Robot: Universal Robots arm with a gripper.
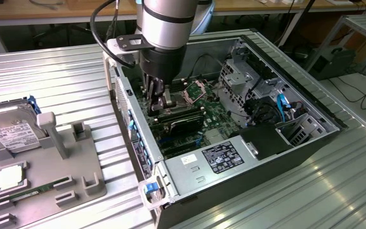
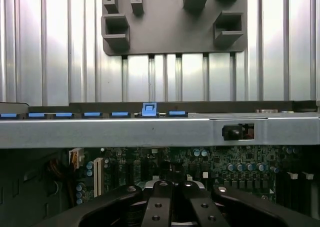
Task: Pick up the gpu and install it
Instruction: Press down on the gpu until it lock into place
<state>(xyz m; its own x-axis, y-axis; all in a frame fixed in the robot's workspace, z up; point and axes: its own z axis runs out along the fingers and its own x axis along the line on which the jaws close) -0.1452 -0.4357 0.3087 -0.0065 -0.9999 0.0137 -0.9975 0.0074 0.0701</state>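
Note:
The gpu (image 1: pixel 183 123), a black card, stands on edge over the green motherboard (image 1: pixel 218 117) inside the open computer case (image 1: pixel 310 107). My gripper (image 1: pixel 164 105) reaches down into the case from above, and its fingers are closed together over the motherboard, clear of the card. In the wrist view my gripper (image 2: pixel 172 187) shows its dark fingers drawn together, with the motherboard (image 2: pixel 240 169) beyond them. The card's lower edge and the slot under it are hidden.
A grey parts holder (image 1: pixel 75 164) on the ribbed metal table, at the exterior view's left, carries a hard drive (image 1: pixel 8 133), a processor (image 1: pixel 9 177) and a green memory stick (image 1: pixel 34 193). The case's rear wall (image 2: pixel 150 132) with blue clips (image 2: pixel 149 108) runs beside my gripper. A power supply (image 1: pixel 215 160) and drive cage (image 1: pixel 240 81) crowd the case.

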